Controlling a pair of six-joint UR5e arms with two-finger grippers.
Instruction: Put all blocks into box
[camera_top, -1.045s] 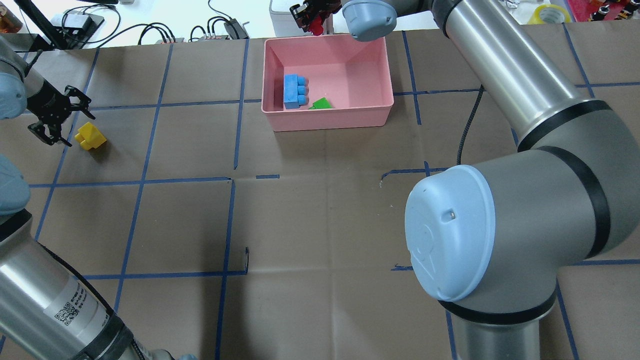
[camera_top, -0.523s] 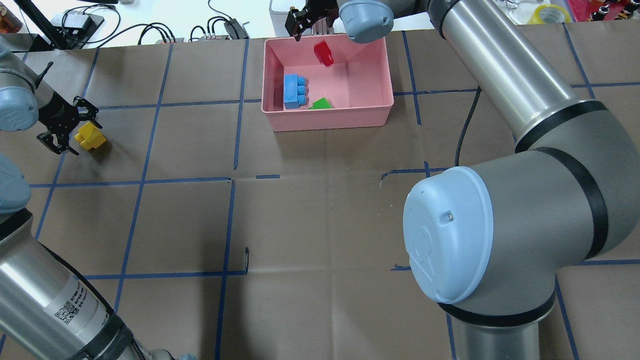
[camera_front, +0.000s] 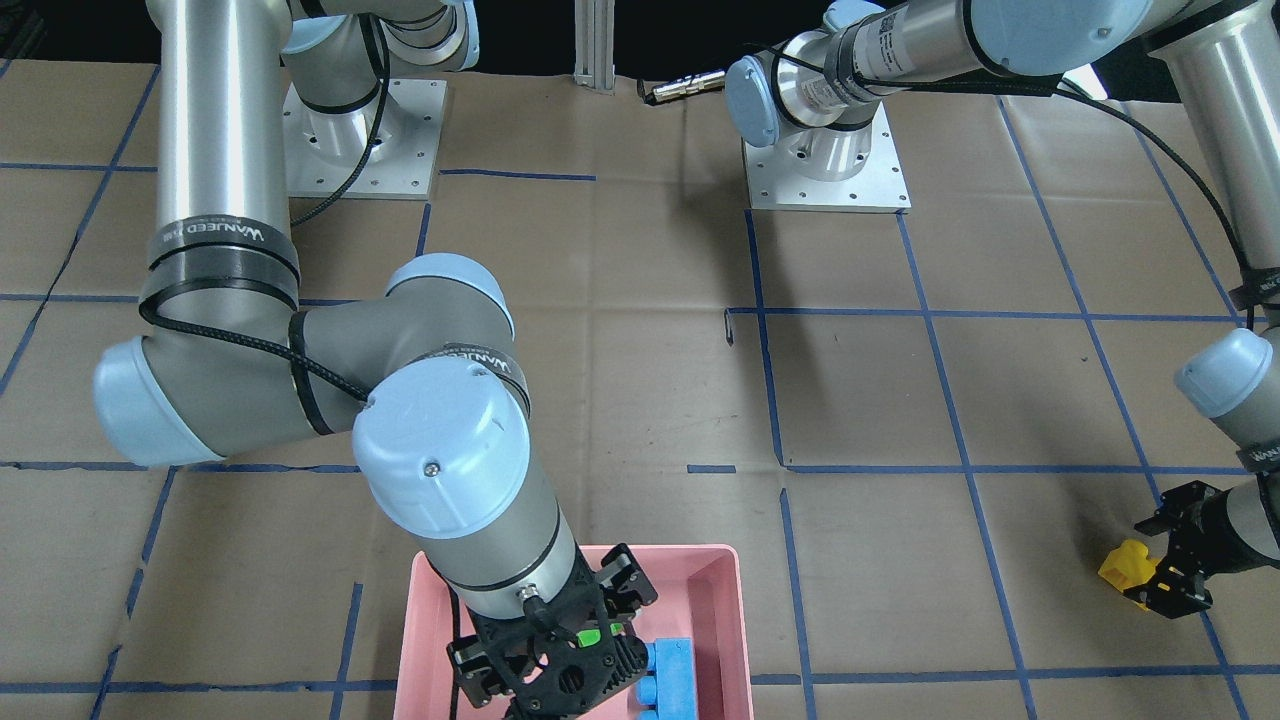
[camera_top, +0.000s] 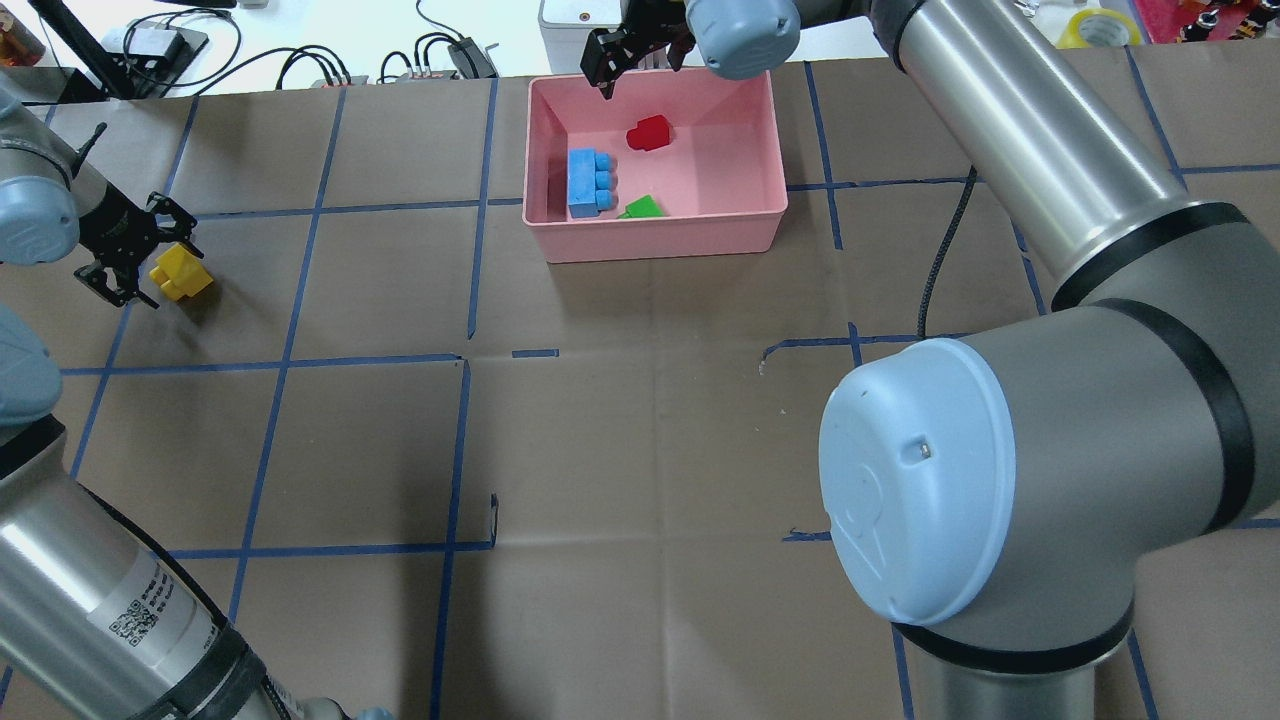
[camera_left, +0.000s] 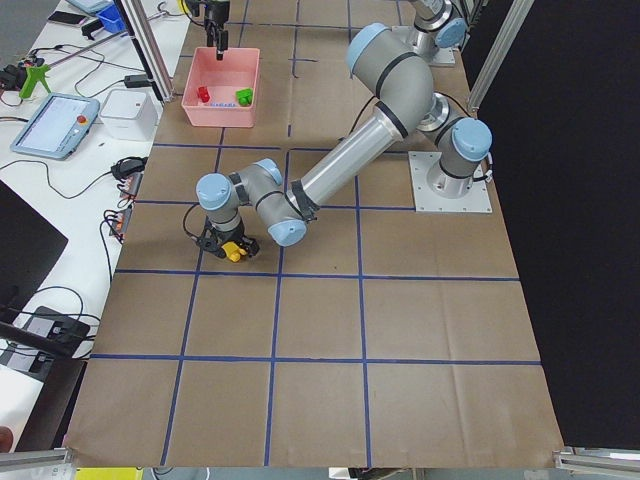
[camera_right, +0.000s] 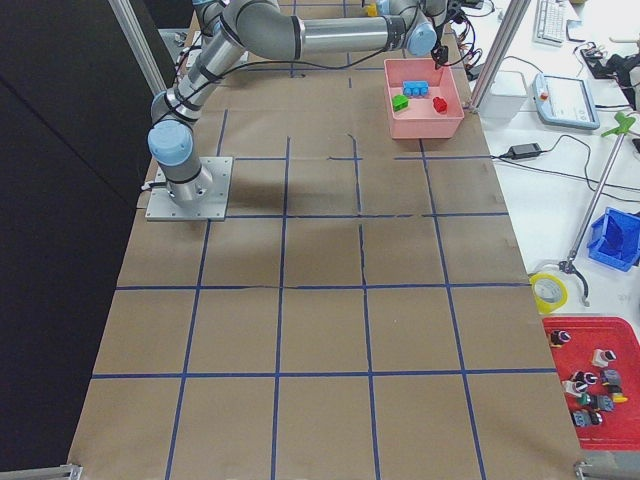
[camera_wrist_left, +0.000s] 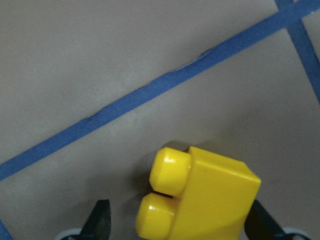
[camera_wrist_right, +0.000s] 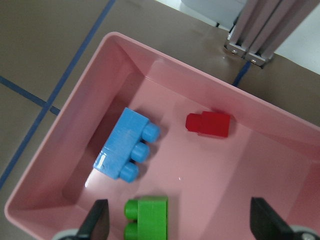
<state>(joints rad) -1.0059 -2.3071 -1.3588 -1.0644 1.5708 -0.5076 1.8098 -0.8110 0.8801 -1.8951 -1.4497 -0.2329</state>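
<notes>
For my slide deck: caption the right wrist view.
Open right gripper above the pink box containing blue block, red block and green block.

Bright, even light from above, with soft shadows on the tabletop (camera_top: 620, 450). Small glints inside the pink box (camera_wrist_right: 90, 115). Slightly soft close-up of the yellow block (camera_wrist_left: 210, 200).

Left pincer (camera_front: 1138, 562) astride the yellow block (camera_front: 1119, 566)
</notes>
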